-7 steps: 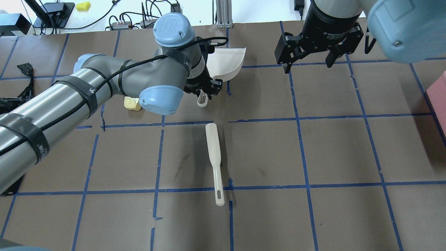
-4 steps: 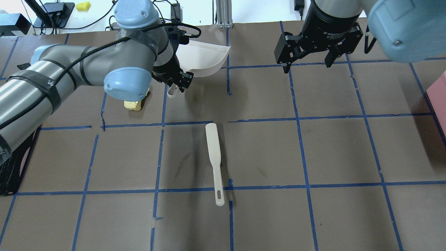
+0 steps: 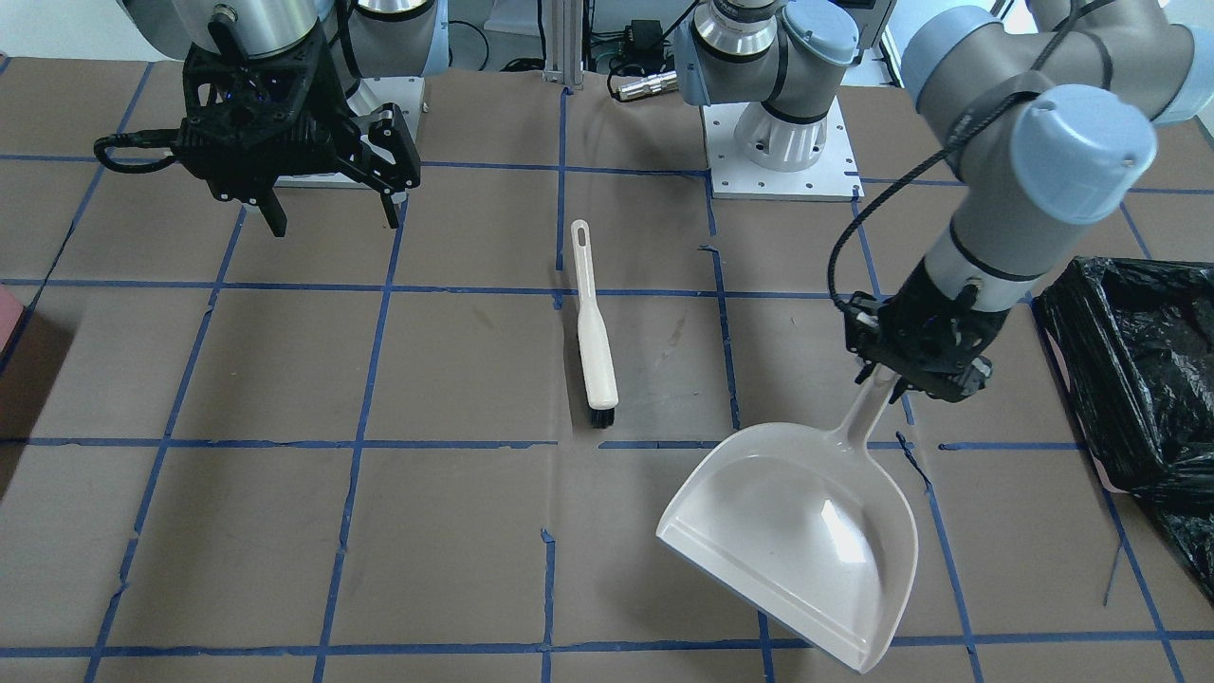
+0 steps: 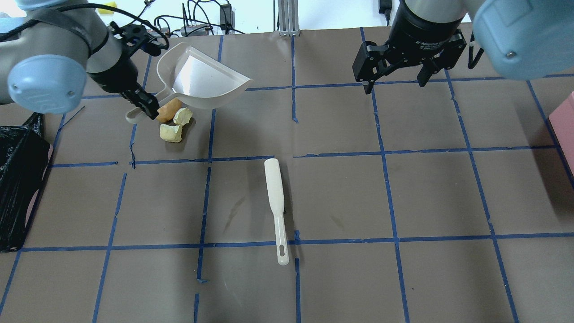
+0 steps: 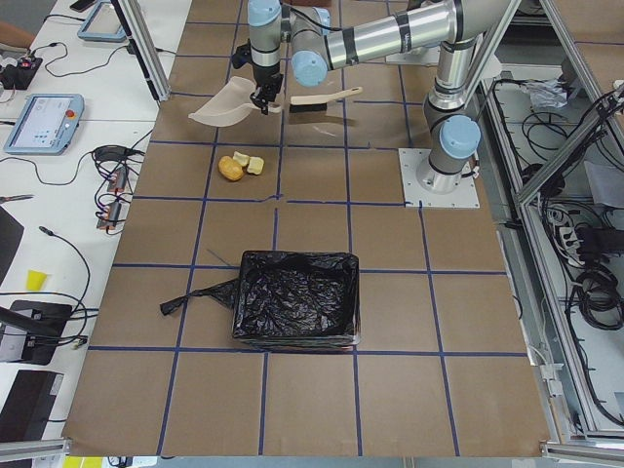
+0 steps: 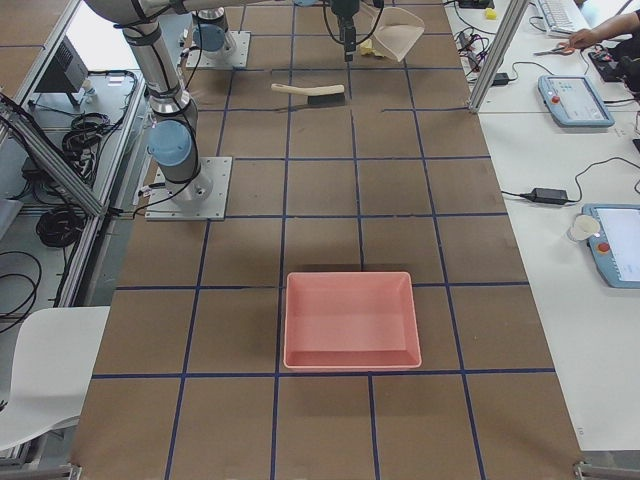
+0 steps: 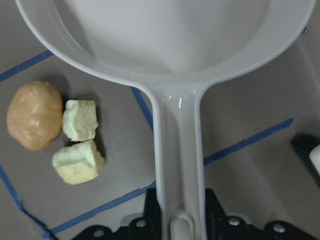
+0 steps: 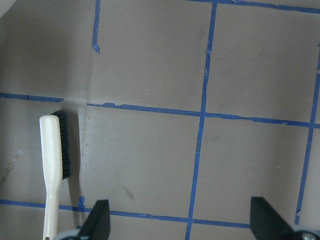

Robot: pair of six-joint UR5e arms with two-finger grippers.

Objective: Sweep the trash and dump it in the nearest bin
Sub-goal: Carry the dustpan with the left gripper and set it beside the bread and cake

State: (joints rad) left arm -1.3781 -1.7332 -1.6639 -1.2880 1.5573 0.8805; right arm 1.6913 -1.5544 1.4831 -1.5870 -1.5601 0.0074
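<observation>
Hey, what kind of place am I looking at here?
Most likely a robotics lab test cell: two grey-and-blue robot arms bolted to a brown-paper-covered table taped into a blue grid, with blue-edged control tablets on white side benches.

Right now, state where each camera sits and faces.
Front-facing: across the table, facing both arms.
Overhead: behind the robot, above left gripper, right gripper.
Exterior left: table's end, past the bin, left arm.
Exterior right: opposite end, past the pink tray.
Left wrist: over its gripper, down the dustpan.
Right wrist: down on the brush, own fingertips.
Front and overhead share the brush.
</observation>
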